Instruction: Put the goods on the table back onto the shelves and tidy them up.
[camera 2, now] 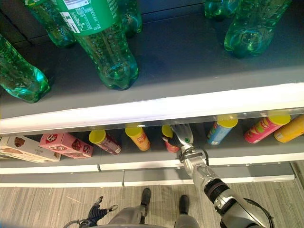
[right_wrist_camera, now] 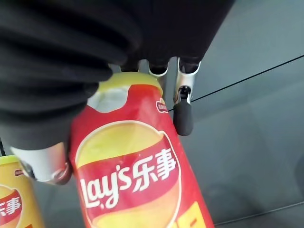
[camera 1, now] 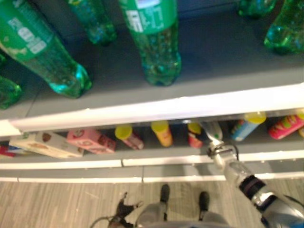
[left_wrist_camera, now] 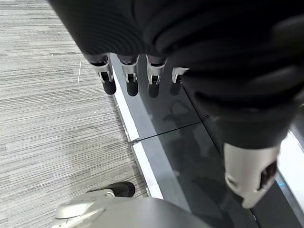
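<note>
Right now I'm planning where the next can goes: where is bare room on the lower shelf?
Bare shelf lies between the orange can and the red can in the right hand, and between that hand and the blue can. Leftward it is crowded: pink box and white box sit close together.

A red can of chips (right_wrist_camera: 135, 175) with a yellow lid stands on the lower shelf (camera 2: 237, 156), between an orange can (camera 2: 137, 137) and a blue can (camera 2: 219, 130). The right hand (camera 2: 183, 137) is wrapped around it.
</note>
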